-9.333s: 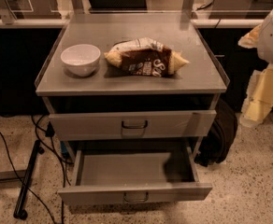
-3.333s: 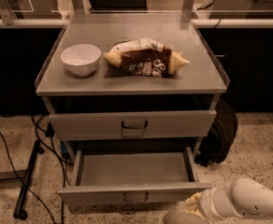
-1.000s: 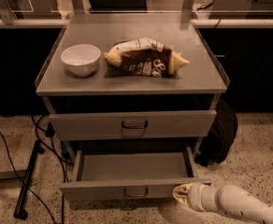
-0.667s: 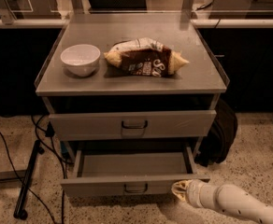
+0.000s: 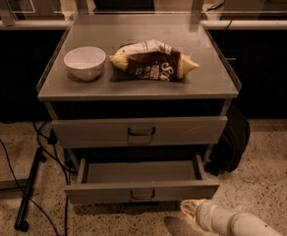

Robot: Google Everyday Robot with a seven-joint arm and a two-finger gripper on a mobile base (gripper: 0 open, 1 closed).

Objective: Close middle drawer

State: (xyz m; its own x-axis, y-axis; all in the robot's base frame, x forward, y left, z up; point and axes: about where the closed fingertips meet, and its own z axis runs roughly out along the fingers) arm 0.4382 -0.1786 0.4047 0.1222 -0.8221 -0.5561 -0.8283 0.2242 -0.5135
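Hovering beside open middle drawer [image 5: 141,186], gripper [image 5: 189,208] (opening unclear), speckled floor [image 5: 276,171]; bowl [image 5: 84,62], bag [image 5: 153,60] on cabinet [image 5: 133,86].

My cream-coloured gripper [image 5: 189,208], on its off-white arm, sits low beneath the bench's front right corner, beside the plain grey front of the middle drawer [image 5: 99,192], whose tray is the same flat grey. On the grey bench top [image 5: 143,28], a white bowl [image 5: 85,62] stands near the left edge, and the snack bag [image 5: 153,60] is dark brown and white with pale yellow ends. The floor [image 5: 266,181] is beige with dark speckles.
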